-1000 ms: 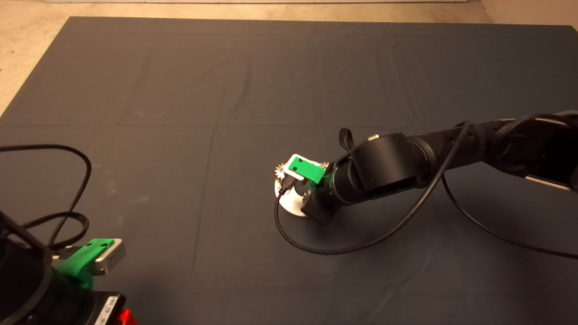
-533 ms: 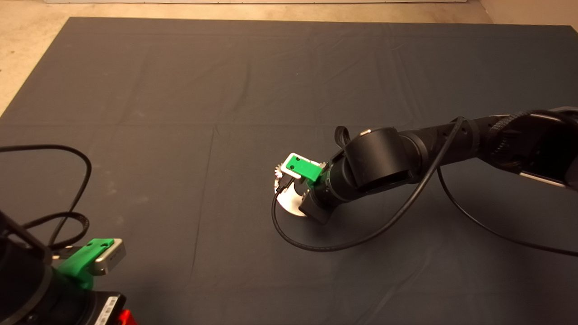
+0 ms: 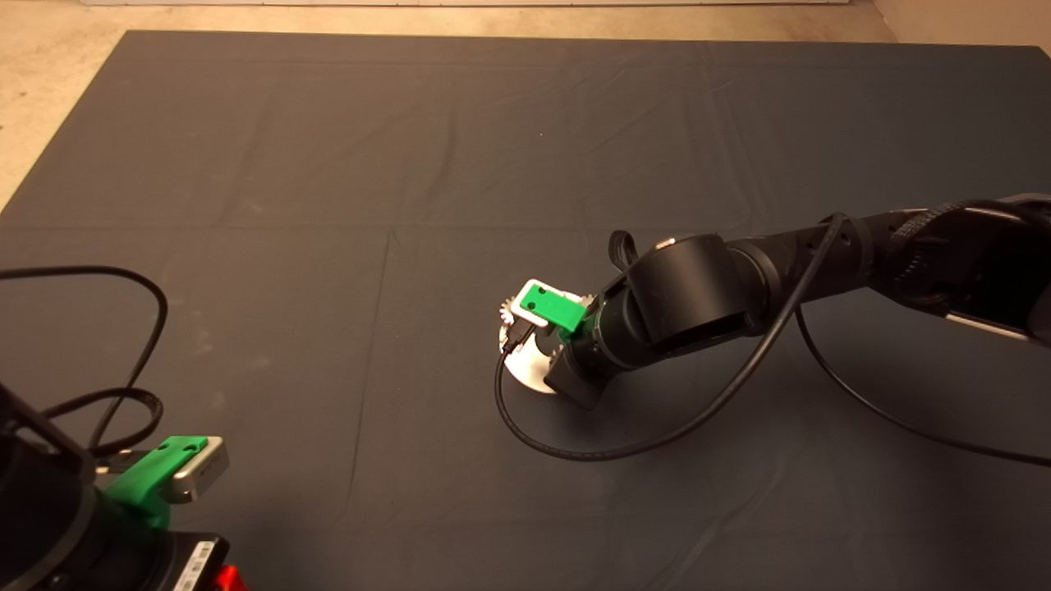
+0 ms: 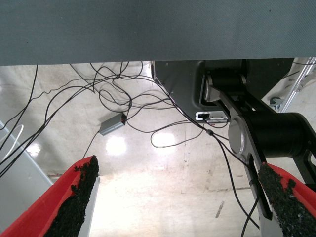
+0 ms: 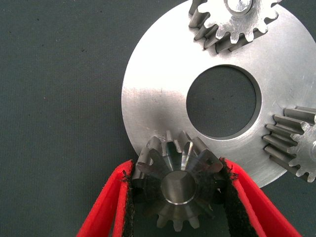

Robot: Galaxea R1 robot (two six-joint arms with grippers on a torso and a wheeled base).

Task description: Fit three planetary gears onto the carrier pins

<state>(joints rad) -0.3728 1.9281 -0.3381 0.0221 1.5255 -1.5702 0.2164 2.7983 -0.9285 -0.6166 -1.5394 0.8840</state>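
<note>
Down at the lower left, the left gripper (image 3: 176, 468) waits at the edge of the dark mat (image 3: 328, 246), fingers spread wide on nothing; its wrist camera sees tangled cables (image 4: 128, 106) on a pale floor. Over to centre right, the right gripper (image 5: 176, 197) is largely hidden under its own black arm from above. Up close, its red fingers clamp a small dark-grey toothed gear (image 5: 176, 185) sitting on a pin at the rim of the flat shiny round metal disc (image 5: 153, 94). Two more silvery gears (image 5: 236, 19) sit on the disc's other pins, both cut off by the frame.
</note>
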